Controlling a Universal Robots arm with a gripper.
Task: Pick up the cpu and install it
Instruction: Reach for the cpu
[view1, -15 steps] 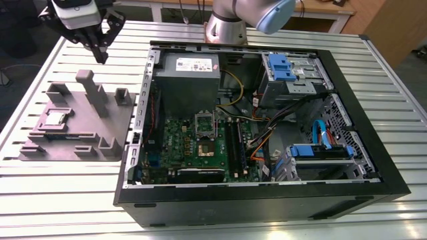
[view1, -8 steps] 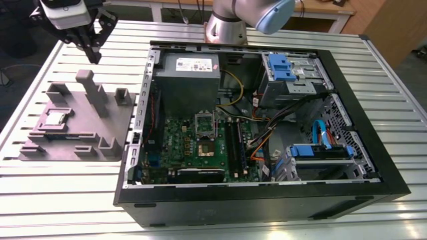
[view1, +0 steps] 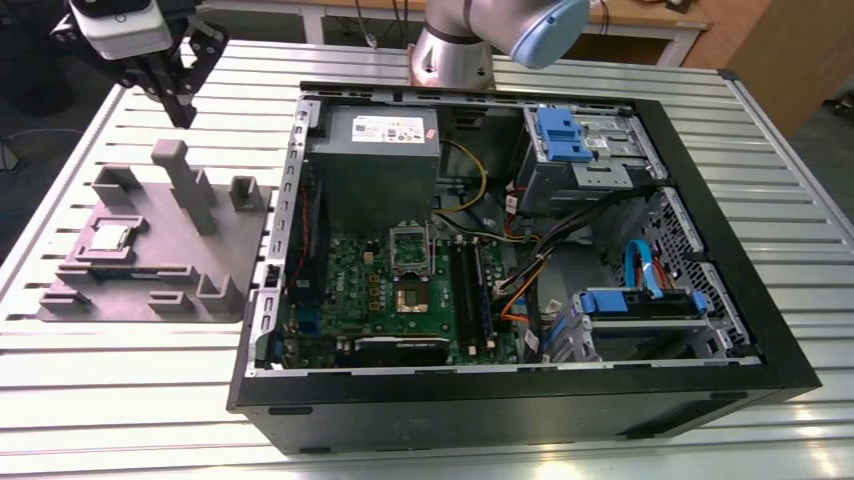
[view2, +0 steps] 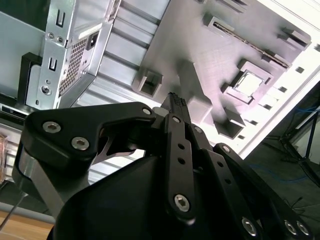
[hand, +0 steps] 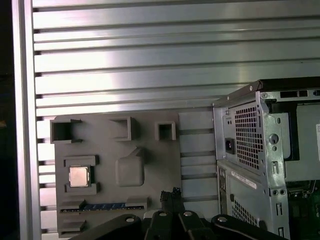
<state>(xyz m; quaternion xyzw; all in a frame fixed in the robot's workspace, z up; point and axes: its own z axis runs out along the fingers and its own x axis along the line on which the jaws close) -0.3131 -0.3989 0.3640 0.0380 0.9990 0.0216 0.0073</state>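
The tool (view1: 182, 114), its tips pressed together on nothing, hangs over the tabletop (view1: 120, 400), well apart from the cpu (view1: 110, 237) seated in the jig (view1: 167, 250).

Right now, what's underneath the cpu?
The cpu sits in a square raised pocket of the grey holder, which lies on the slatted table. The pocket's floor beneath the chip is covered.
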